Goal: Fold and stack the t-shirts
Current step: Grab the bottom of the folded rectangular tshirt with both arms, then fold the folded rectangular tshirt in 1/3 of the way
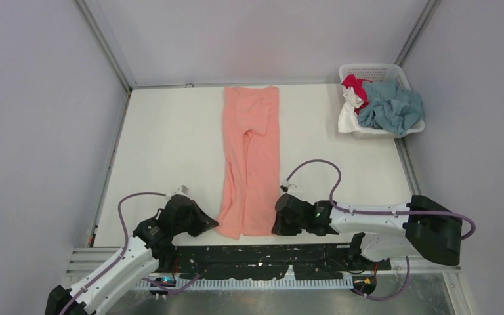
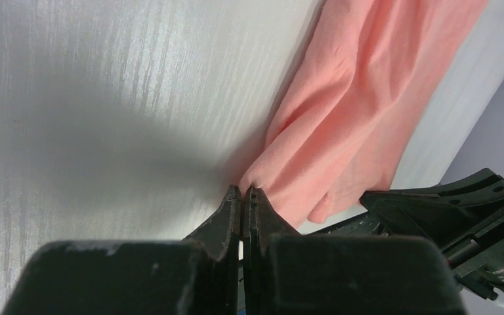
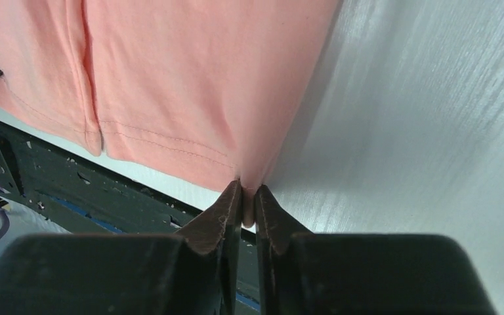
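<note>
The salmon-pink t-shirt (image 1: 252, 157) lies folded lengthwise as a long strip down the middle of the white table. My left gripper (image 1: 214, 226) is at its near left corner. In the left wrist view the gripper (image 2: 245, 191) is shut with the shirt's edge (image 2: 354, 111) pinched at its tips. My right gripper (image 1: 277, 222) is at the near right corner. In the right wrist view it (image 3: 248, 190) is shut on the hem corner of the shirt (image 3: 190, 85), with pink cloth showing between the jaws. Red (image 1: 356, 85), white (image 1: 348, 115) and dusty blue (image 1: 390, 105) t-shirts lie crumpled in the basket.
The white lattice basket (image 1: 371, 67) stands at the back right corner of the table. A black rail (image 1: 256, 252) runs along the table's near edge just on the near side of both grippers. Grey walls close in the left, back and right sides.
</note>
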Controlling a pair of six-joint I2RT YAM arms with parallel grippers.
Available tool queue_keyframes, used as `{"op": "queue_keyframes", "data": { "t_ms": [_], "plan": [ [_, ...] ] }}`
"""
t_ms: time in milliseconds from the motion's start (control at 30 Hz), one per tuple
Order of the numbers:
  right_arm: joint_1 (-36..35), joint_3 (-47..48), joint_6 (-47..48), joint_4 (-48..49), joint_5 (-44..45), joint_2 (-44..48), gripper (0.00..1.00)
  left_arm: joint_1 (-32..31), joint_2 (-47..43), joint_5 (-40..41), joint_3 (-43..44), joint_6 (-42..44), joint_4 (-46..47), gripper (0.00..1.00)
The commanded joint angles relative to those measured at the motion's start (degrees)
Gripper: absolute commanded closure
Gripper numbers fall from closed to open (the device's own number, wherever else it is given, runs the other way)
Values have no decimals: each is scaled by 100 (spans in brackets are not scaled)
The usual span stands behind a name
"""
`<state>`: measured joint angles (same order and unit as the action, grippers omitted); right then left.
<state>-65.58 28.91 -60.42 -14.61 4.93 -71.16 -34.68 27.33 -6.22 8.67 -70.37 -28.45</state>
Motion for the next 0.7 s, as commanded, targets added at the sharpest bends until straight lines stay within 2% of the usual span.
{"op": "queue_keyframes", "data": {
  "t_ms": [0,133,233,367,500,667],
  "plan": [
    [-146,-178,-299,183,57,210,85,-302,113,176,100,-320,-180,100],
    [-375,-521,-703,303,-249,663,86,-1323,-90,774,209,-967,-746,100],
    [-408,-693,-676,441,-263,976,86,-1691,-309,1261,459,-1150,-1491,100],
    [-411,-511,-346,604,-234,979,87,-1745,-391,1423,524,-1065,-1215,100],
    [-195,-104,-34,278,-155,929,87,-1744,47,1816,1039,-639,-1010,100],
    [784,303,642,209,-506,944,87,-1702,755,2613,2072,-71,-871,100]
  ]
}}
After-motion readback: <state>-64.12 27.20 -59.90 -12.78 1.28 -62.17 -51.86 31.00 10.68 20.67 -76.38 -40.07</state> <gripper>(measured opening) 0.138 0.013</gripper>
